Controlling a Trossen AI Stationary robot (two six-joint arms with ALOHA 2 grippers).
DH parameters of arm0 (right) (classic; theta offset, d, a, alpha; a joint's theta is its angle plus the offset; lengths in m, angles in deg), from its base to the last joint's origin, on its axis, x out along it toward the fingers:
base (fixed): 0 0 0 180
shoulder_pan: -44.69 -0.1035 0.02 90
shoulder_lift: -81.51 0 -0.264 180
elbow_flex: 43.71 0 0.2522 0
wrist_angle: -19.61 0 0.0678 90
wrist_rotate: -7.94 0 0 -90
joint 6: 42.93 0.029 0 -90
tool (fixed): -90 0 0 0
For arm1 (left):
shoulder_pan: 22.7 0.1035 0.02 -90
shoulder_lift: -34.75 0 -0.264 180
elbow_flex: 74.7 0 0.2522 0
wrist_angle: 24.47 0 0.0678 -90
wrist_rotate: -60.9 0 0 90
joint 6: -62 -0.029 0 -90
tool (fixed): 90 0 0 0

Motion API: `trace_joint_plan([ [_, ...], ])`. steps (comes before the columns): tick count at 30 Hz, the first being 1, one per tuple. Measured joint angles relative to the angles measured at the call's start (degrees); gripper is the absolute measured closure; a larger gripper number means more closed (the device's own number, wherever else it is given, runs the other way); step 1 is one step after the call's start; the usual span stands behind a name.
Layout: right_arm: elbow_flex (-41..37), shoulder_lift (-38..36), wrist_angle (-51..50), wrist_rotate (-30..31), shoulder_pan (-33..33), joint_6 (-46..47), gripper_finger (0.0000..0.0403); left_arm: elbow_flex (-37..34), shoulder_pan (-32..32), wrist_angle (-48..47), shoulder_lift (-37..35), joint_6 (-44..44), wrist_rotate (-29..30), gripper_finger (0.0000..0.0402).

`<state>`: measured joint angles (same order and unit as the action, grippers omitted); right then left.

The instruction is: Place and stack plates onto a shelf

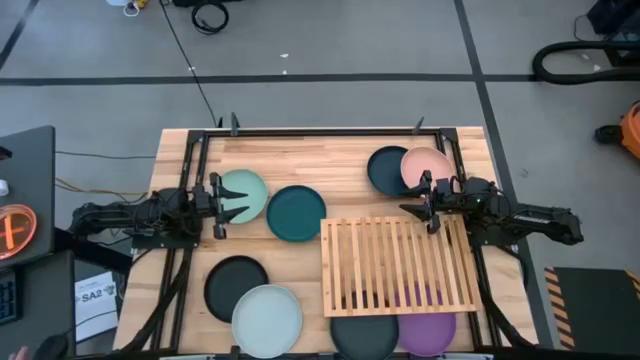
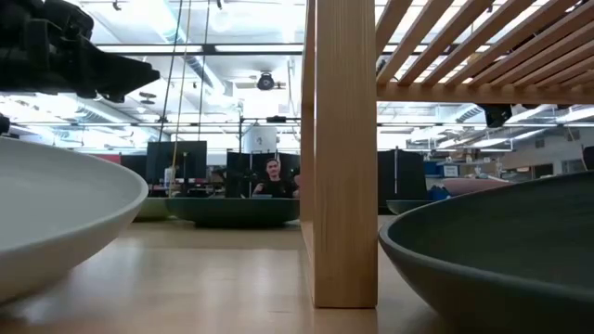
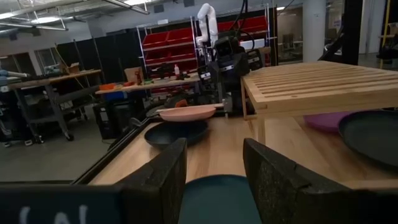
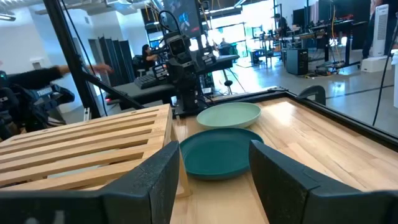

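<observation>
The plates lay scattered on the table around the shelf point(image 1: 398, 264), none yet on its slats. A mint plate point(image 1: 243, 195) and a teal plate point(image 1: 295, 213) sat at about nine o'clock from the shelf, touching or slightly overlapping. A pink plate point(image 1: 427, 167) rested partly on a dark navy plate point(image 1: 385, 169) at twelve o'clock. A black plate point(image 1: 236, 283) and a pale blue-grey plate point(image 1: 267, 320) lay at eight o'clock. Another dark plate point(image 1: 364, 335) and a purple plate point(image 1: 427, 330) poked out from under the shelf at six o'clock.

They looked rigid, shallow and matte, probably light, yet liable to slip or chip if pinched carelessly. The raised rim seemed the only place to take hold, ideally where one edge sat lifted, as on the pink plate.

The left gripper point(image 1: 222, 205) hovered at the mint plate's nine o'clock edge, jaws apart and empty. The right gripper point(image 1: 428, 203) hung just past the pink plate's six o'clock edge, above the shelf's far rail, its jaws likewise apart, holding nothing.
</observation>
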<state>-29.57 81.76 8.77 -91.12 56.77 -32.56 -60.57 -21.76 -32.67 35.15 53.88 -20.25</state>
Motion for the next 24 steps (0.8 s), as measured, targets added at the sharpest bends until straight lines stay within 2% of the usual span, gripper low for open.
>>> trace_joint_plan([
  [24,0.0,0.0,0.0,0.5,0.0,-1.3,0.0204,0.0,0.0,0.2,0.0,0.0,0.0,0.0237],
])
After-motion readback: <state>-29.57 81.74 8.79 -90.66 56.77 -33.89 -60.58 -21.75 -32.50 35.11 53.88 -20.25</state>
